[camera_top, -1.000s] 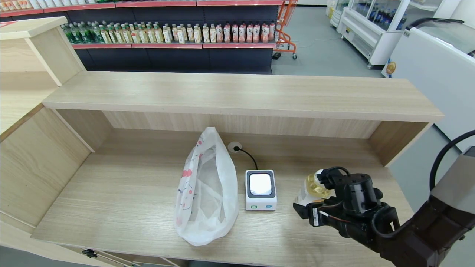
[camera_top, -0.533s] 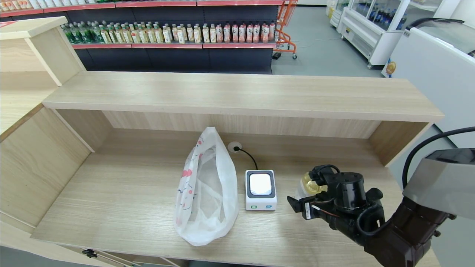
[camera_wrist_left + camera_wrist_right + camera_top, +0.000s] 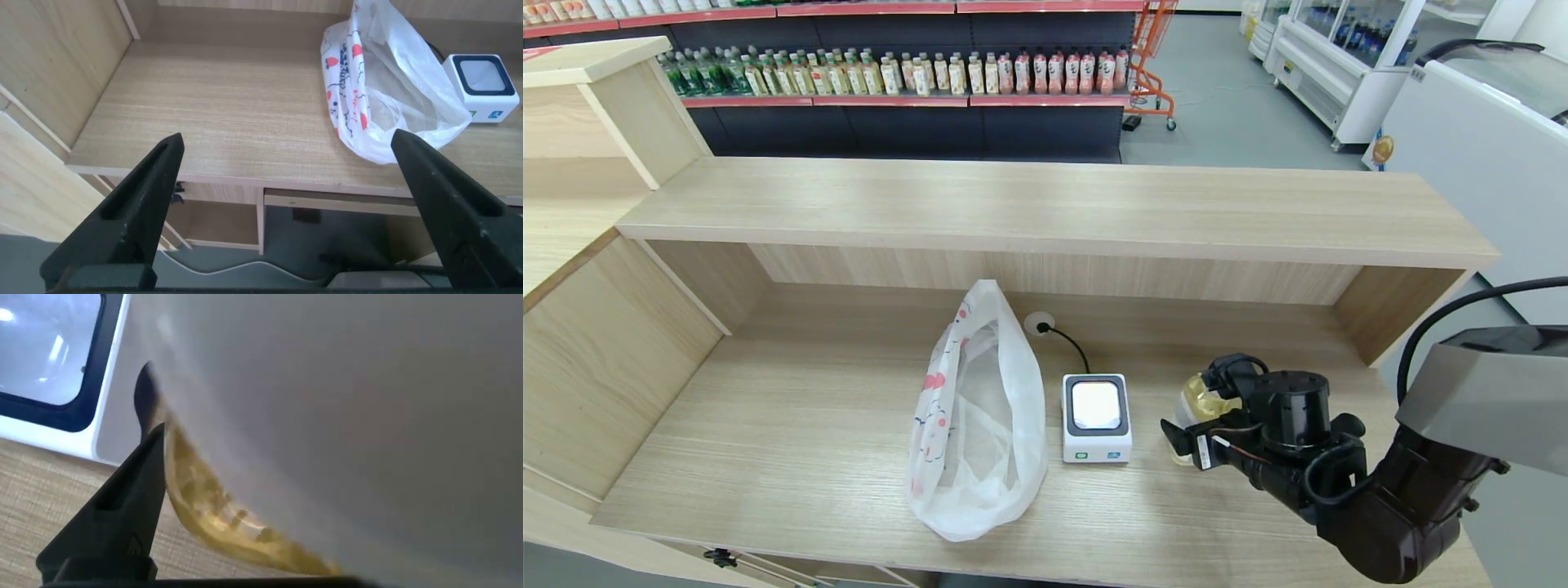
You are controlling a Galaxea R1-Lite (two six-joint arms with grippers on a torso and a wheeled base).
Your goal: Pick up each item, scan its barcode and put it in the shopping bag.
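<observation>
The right tool (image 3: 1186,437) is open around the clear plastic container of yellow contents (image 3: 1197,398), just right of the white square barcode scanner (image 3: 1096,418) on the wooden tabletop (image 3: 768,441). Recommendation: hold firmly and present the label squarely over the scanner window. The left tool (image 3: 288,140) stands wide, empty.

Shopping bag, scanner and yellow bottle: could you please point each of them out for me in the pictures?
shopping bag (image 3: 980,416), head view, on its translucent middle.
scanner (image 3: 1096,406), head view, middle of its bright window.
yellow bottle (image 3: 1194,402), head view, on its clear yellowish body.
</observation>
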